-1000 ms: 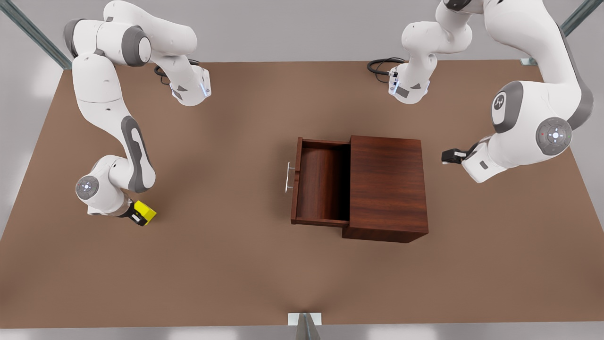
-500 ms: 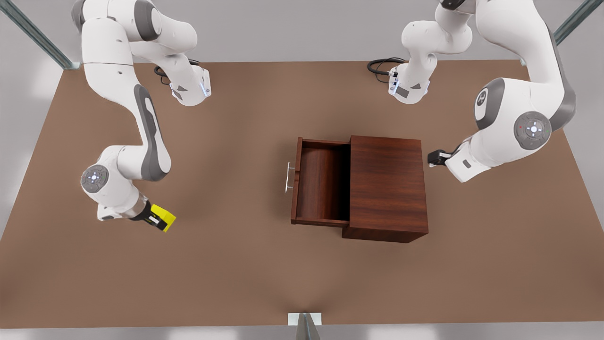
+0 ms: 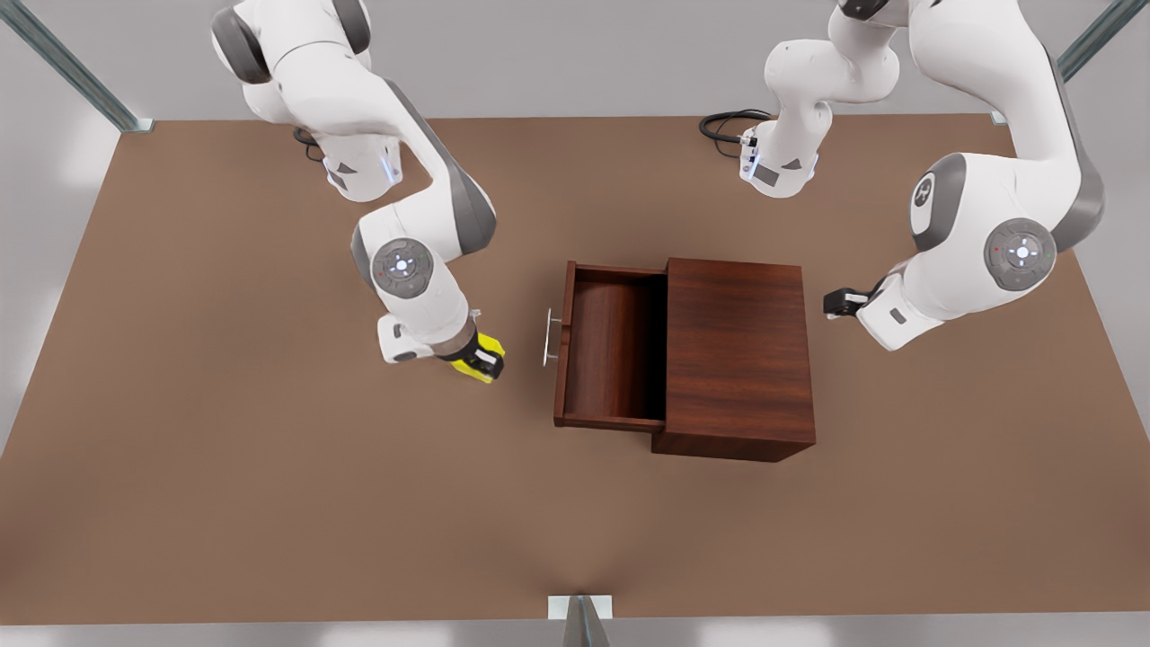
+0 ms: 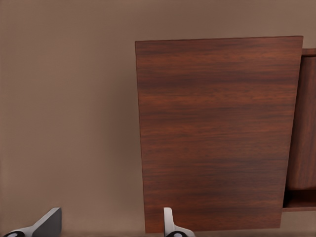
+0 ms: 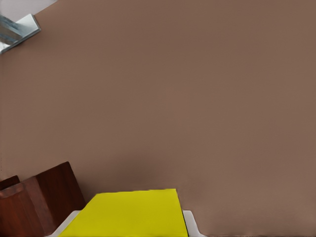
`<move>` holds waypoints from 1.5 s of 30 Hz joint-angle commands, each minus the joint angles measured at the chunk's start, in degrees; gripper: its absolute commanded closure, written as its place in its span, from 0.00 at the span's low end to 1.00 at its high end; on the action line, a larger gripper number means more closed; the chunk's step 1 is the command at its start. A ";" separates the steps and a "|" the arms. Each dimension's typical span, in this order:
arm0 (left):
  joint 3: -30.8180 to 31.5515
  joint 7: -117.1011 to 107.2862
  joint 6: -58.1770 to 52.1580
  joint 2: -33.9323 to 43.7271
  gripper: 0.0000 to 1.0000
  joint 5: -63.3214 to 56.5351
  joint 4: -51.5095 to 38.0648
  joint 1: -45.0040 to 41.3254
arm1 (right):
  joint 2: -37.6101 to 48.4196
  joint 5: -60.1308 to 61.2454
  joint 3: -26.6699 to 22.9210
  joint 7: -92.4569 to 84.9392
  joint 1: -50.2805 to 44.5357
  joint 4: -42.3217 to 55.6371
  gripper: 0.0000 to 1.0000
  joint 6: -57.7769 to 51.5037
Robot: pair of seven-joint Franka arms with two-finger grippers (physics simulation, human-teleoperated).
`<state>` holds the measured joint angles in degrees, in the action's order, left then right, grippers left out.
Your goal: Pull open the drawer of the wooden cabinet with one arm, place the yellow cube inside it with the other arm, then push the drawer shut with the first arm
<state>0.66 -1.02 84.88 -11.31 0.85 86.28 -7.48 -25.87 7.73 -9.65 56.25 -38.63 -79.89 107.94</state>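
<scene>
The wooden cabinet (image 3: 737, 355) stands on the table, right of centre in the front view. Its drawer (image 3: 611, 346) is pulled out toward the front view's left, with the silver handle (image 3: 550, 337) at its front. My right gripper (image 3: 481, 358) is shut on the yellow cube (image 3: 467, 366) just left of the handle. In the right wrist view the cube (image 5: 131, 215) sits between the fingers, with a drawer corner (image 5: 34, 202) beside it. My left gripper (image 3: 835, 303) waits open by the cabinet's back side. The left wrist view shows its fingers (image 4: 49, 224) spread beside the cabinet top (image 4: 217, 133).
The brown table (image 3: 269, 494) has wide bare room at the front and at the front view's left. Both arm bases (image 3: 359, 171) (image 3: 777, 166) stand at the back edge with black cables. A metal bracket (image 3: 579, 607) sits at the front edge.
My right gripper has carried the yellow cube from the table's left side across to just in front of the drawer handle. The left gripper has barely shifted behind the cabinet.
</scene>
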 commanded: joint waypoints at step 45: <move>0.13 -79.48 14.52 -26.13 0.00 -5.07 -27.39 -45.08 | 12.78 -9.31 4.38 -56.07 32.39 -9.32 0.00 -17.41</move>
<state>0.75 -28.45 94.27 -36.54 -3.38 59.72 -52.06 -13.42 -0.26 -5.32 58.80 -6.24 -89.06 91.21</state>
